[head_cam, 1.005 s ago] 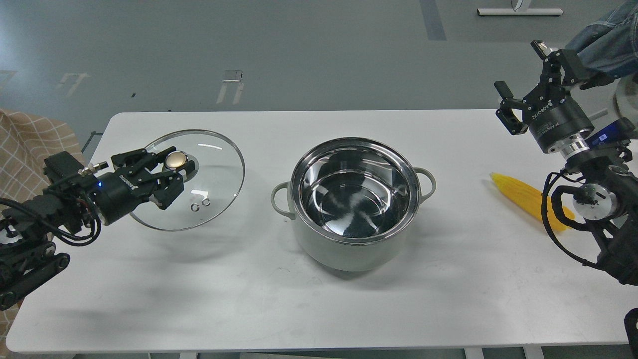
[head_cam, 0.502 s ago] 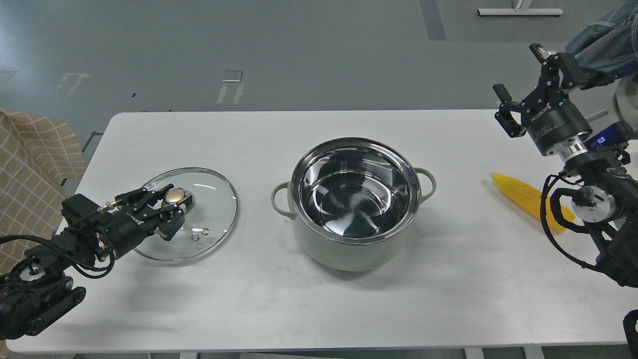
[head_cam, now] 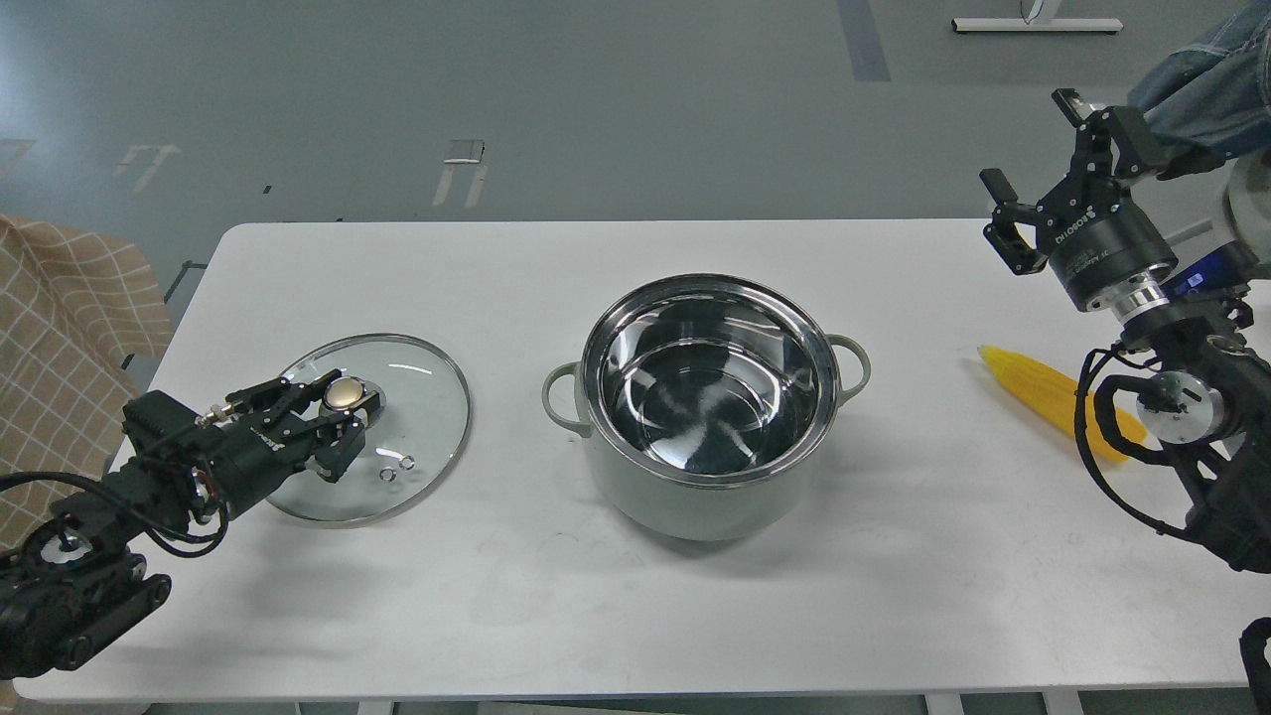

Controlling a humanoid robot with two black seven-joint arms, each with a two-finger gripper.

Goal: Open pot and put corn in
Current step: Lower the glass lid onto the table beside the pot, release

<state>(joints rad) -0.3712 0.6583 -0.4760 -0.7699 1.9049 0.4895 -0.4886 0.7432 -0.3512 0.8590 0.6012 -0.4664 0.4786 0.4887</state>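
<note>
Spanning most of the view, white surface [head_cam: 635,616] carries everything; grey floor behind it at 12 o'clock, checked beige cloth [head_cam: 60,308] off the edge at 9 o'clock, a bit of blue denim [head_cam: 1206,84] at the top right corner.

Pot [head_cam: 707,407] sits at centre, uncovered, upright. Pale grey-green outside, shiny steel rim and interior, nothing inside but reflections. Two small loop handles, at its 9 and 3 o'clock. Nothing over its mouth.

Glass lid [head_cam: 382,437] lies at 9 o'clock of the pot, near it but apart, lower edge looks to rest on the surface, steel band round the rim, gold knob [head_cam: 343,394] up. Two small vent rings show through the glass near the knob.

Left arm comes in from 8 o'clock, low over the surface. Left end effector [head_cam: 333,417] sits over the lid with fingers either side of the gold knob; whether they clamp it or stand just clear, cannot tell.

Right arm is at 3 o'clock, its cables and joints crossing the thick end of the corn. Right end effector [head_cam: 1038,164] is raised at 2 o'clock, beyond the surface's far right corner, fingers spread apart, holding nothing.

Corn [head_cam: 1038,382] lies flat at 3 o'clock of the pot, well apart from it. Bright yellow, husked, tapered tip pointing toward 10 o'clock, thick end partly hidden behind the right arm's black cable.
</note>
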